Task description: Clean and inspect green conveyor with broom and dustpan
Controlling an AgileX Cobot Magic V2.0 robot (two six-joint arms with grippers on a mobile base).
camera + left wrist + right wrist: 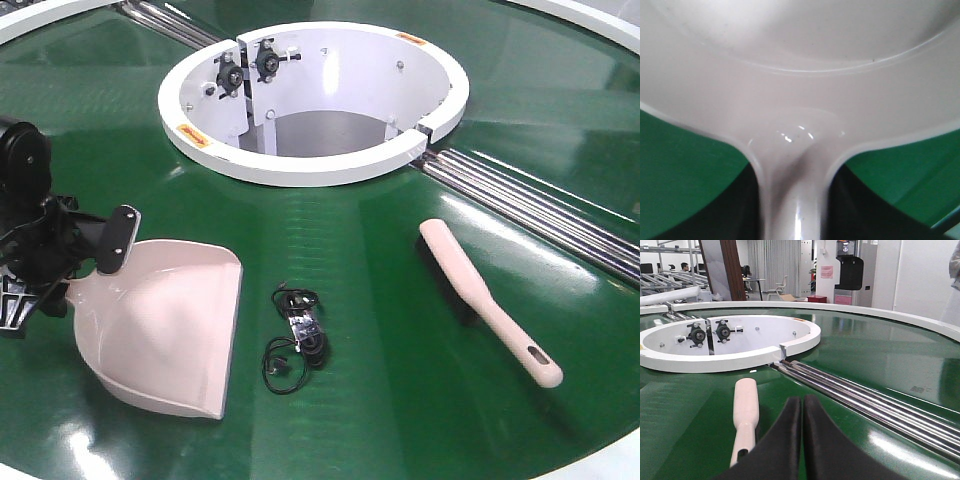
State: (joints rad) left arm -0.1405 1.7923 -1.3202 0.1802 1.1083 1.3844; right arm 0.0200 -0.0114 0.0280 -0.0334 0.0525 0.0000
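Green conveyor (400, 420), glossy belt, carrying dustpan, broom and a loose tangle.
Left gripper (105, 245) pinches the handle of the dustpan (170, 330). The scoop rests on the belt at the left, its lip facing a tangle of black wire (297, 340) just beside it. The broom (490, 300) lies free at the right, near the steel roller strips (540, 205). Right gripper (803, 405) is raised well away from the broom, pressed together and holding nothing.

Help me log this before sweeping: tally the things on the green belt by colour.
Beige-pink: 2 (dustpan, broom)
Black: 1 (cable tangle)
Total: 3
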